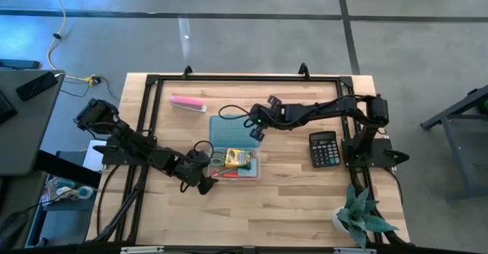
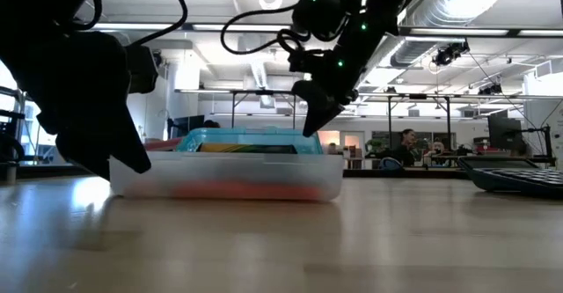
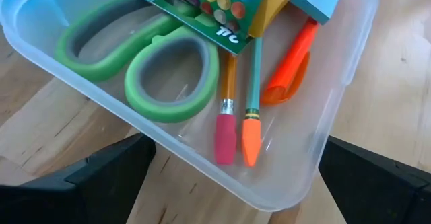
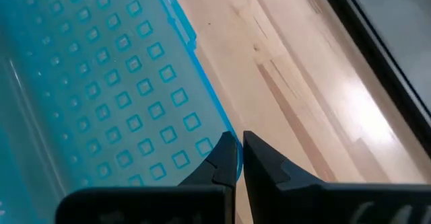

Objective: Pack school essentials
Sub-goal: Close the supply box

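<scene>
Wooden table [image 1: 290, 200], frame centre: clear box [image 1: 236, 172] packed with scissors [image 3: 145, 62], pencils, pen. Blue lid [image 4: 101, 83] hinged up behind. Right gripper [image 1: 256, 133] closed at lid edge, left gripper [image 1: 204, 179] spread wide beside box. Lid best nudged down slowly, squarely.

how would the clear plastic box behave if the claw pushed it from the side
The clear plastic box would probably slide rather than tip: it sits low and flat on the smooth wooden table. It looks thin-walled, so it may flex. The scissors and pencils lie loose inside and would likely shift.
</scene>
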You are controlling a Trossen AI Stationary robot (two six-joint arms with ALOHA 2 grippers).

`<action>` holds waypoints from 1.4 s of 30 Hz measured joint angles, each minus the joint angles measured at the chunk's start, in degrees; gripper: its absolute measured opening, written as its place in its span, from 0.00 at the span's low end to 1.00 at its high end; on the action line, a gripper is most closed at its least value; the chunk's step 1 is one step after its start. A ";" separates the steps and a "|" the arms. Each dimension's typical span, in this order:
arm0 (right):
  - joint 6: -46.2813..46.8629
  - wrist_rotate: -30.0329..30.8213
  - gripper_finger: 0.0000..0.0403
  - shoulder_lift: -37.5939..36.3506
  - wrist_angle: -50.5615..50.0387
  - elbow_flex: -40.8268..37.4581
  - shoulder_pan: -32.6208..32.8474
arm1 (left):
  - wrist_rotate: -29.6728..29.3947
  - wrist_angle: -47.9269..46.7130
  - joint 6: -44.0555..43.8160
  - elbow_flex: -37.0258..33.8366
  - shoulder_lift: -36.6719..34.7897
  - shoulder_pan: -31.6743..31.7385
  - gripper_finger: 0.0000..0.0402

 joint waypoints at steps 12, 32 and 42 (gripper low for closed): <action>-1.13 11.49 0.01 0.00 0.27 0.00 4.90 | -0.98 0.93 -1.26 -0.04 0.27 -0.09 1.00; -2.57 33.54 0.01 0.00 0.29 0.00 18.07 | -3.50 1.39 -1.45 -0.09 0.37 -0.06 1.00; -2.61 39.63 0.02 -0.04 0.30 0.03 25.21 | -5.88 2.91 -1.56 -0.26 0.50 -0.02 1.00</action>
